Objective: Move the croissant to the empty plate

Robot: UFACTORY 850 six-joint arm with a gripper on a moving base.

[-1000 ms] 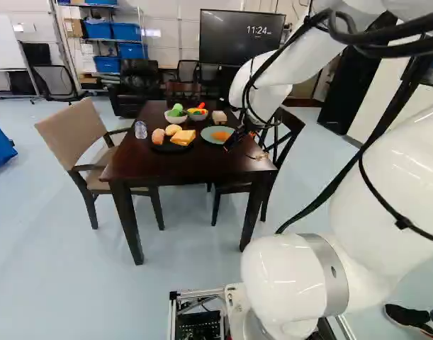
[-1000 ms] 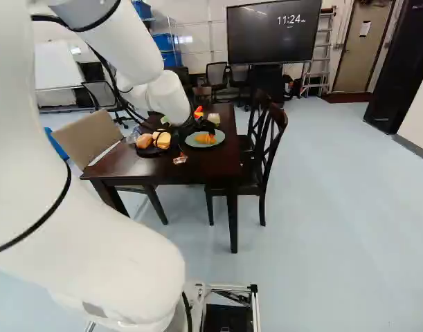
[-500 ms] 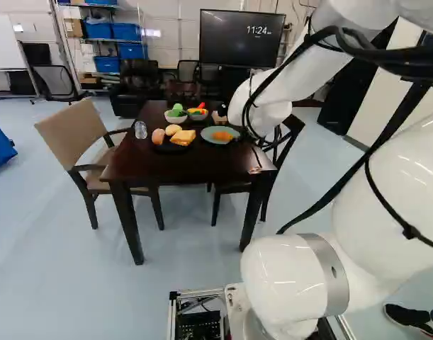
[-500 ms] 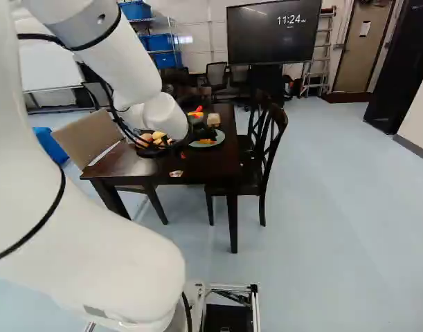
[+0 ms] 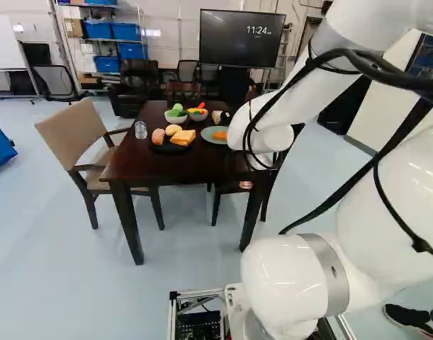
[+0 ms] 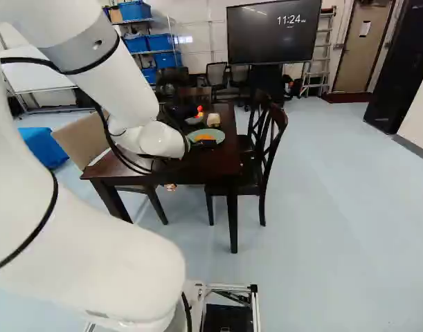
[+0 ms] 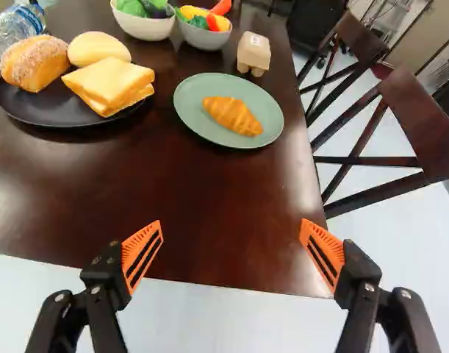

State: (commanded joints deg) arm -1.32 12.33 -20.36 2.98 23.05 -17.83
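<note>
And the croissant (image 7: 233,115) is lying golden and ridged on the green plate (image 7: 189,107), maybe slightly glossy, while the fingers (image 7: 142,254) are standing wide apart!

Golden-brown and ridged, a croissant (image 7: 234,115) lying near the middle of a plate (image 7: 192,110), left end farther, right end nearer. Round and grey-green, with a low rim, resting level on the dark table's (image 7: 202,198) right part.

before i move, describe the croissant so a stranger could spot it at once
On the dark wooden table, find the pale green plate. The croissant lies alone on it, golden and ridged, while the other breads share the black plate.
</note>
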